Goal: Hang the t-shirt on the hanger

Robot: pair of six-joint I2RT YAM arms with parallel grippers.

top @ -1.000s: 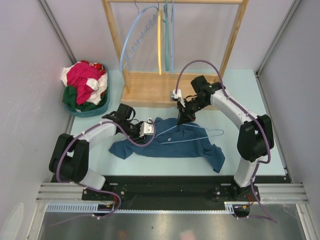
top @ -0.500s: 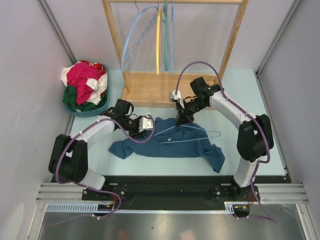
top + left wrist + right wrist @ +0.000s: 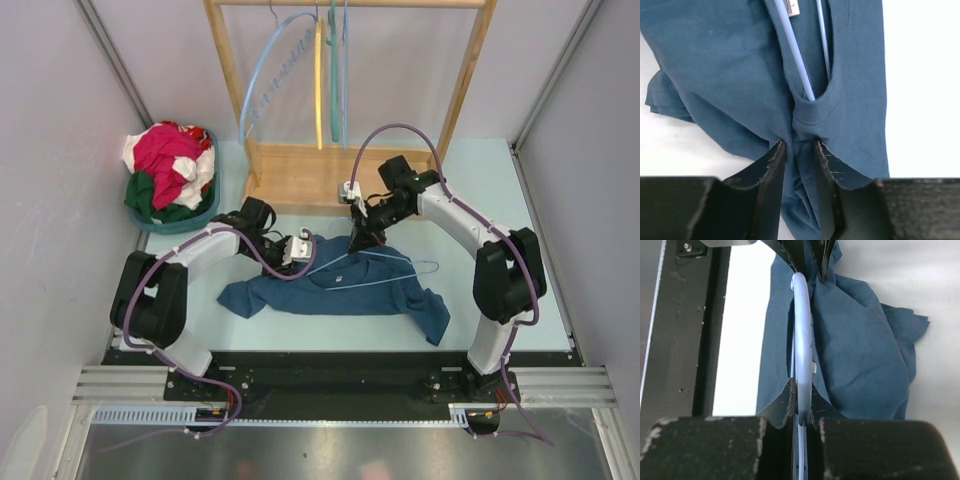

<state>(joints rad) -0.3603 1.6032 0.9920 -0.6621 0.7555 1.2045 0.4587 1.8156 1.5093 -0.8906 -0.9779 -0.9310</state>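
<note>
The left gripper [image 3: 300, 247], pinching the t-shirt [image 3: 340, 292] collar, has stayed almost still near the right gripper [image 3: 362, 236], clamped on the hanger [image 3: 794, 50], and mid-frame on the desk [image 3: 490, 175] the neck seems to be feeding onto the wire.

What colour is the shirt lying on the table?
Dark teal-blue t-shirt, clearest in the left wrist view.
</note>
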